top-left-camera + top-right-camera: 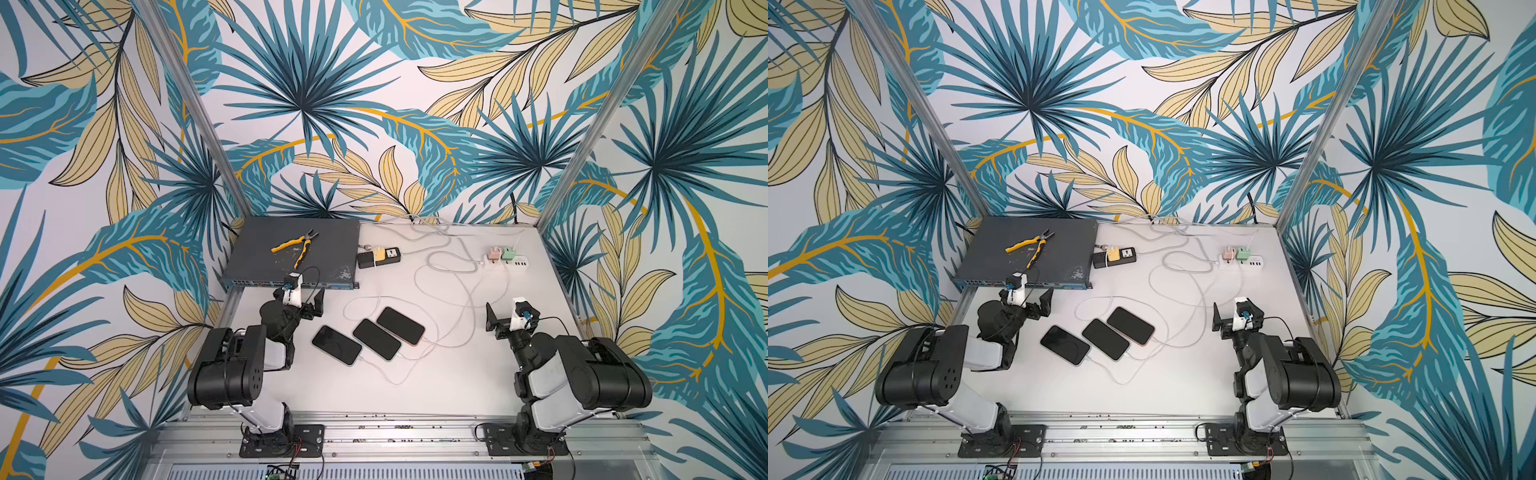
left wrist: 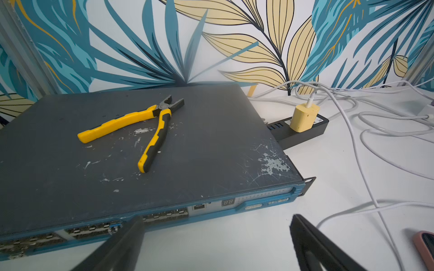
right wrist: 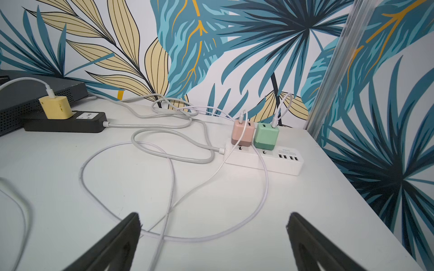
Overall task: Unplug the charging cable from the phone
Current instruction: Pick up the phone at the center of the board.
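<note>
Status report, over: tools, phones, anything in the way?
Left tool open, empty. Right tool open, empty. Three phones flat, cables plugged in. Cable loops lie between right tool and phones.

Three dark-screened phones lie flat, face up, in a close diagonal row at the middle of the white worktop [image 1: 415,395]. In both top views the nearest phone [image 1: 336,345] has a pale rim, the middle phone [image 1: 376,339] lies just beside it, and the farthest phone [image 1: 1131,326] has a pink rim. White charging cables [image 1: 390,381] are plugged into their near ends and loop away across the worktop.
</note>
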`<state>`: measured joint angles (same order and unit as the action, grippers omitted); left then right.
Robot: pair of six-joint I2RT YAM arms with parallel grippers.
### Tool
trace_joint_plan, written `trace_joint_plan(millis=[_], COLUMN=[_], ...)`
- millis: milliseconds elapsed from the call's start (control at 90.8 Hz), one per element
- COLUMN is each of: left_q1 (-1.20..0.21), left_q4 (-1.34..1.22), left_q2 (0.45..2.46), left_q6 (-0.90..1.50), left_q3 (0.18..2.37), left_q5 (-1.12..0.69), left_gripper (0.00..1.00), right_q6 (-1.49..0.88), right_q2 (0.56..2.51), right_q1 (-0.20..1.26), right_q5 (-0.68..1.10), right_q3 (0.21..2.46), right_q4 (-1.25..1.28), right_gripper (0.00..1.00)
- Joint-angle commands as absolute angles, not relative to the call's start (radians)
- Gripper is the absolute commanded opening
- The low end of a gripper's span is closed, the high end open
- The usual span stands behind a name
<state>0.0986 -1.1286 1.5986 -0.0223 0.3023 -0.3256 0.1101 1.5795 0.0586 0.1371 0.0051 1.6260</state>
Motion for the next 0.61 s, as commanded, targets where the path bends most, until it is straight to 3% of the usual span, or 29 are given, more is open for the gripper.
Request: trace_joint_plan(millis=[0, 595], left_q1=[0.094, 0.094], left_q4=[-1.141, -1.126], left_q2=[1.583, 1.583], left_q6=[-0.026, -0.029], left_q3=[0.299, 0.307], left_q5=[-0.319, -0.327], left_gripper=[1.0, 1.0], right_q6=[0.124, 0.124], right_q2=[1.585, 1.582], right_q1=[0.057, 0.056], right_q5=[0.16, 0.161], right_q3=[-0.03, -0.029], right_q4=[1.875, 1.875], right_gripper=[1.0, 1.0])
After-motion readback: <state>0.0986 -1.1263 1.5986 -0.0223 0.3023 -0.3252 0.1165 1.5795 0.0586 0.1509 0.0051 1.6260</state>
